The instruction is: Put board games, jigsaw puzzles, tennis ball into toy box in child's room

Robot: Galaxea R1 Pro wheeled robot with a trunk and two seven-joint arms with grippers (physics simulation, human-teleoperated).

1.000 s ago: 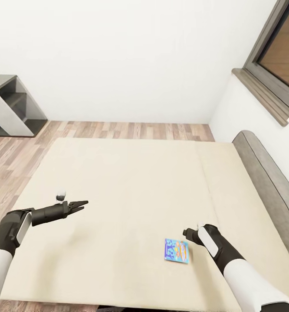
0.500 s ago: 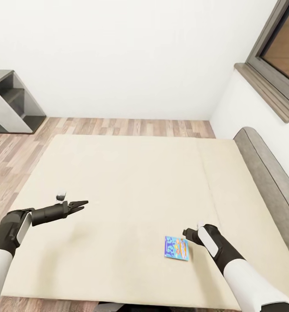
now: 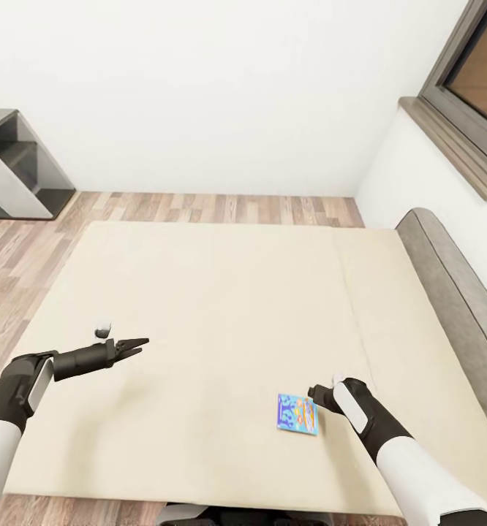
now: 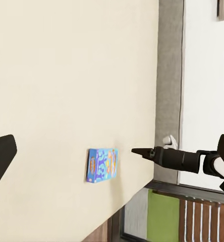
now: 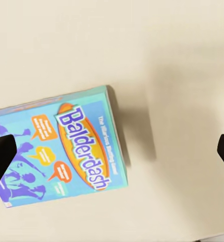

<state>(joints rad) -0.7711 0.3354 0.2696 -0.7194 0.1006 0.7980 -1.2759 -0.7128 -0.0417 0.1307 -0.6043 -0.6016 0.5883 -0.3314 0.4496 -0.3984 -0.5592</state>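
One blue board game (image 3: pixel 297 414) with cartoon print lies flat on the beige mattress of the bed (image 3: pixel 221 292), near its front edge. The right wrist view shows its "Balderdash" lid (image 5: pixel 66 151). My right gripper (image 3: pixel 314 391) hovers just beside and above the box, open, with its fingertips (image 5: pixel 1 156) at either side of that view and nothing between them. My left gripper (image 3: pixel 137 343) hangs over the mattress well to the left, open and empty. The left wrist view shows the game (image 4: pixel 102 165) with the right gripper (image 4: pixel 142 151) next to it. The table and toy box are out of view.
A grey headboard (image 3: pixel 455 299) runs along the bed's right side, under a dark-framed window (image 3: pixel 470 80). A grey-and-white shelf unit (image 3: pixel 17 175) stands at the back left on the wood-plank floor (image 3: pixel 221 208). White walls close off the far side.
The whole picture has shifted a little, so the camera moved: the bed and game sit slightly higher in the view. Both arms hold the same pose.
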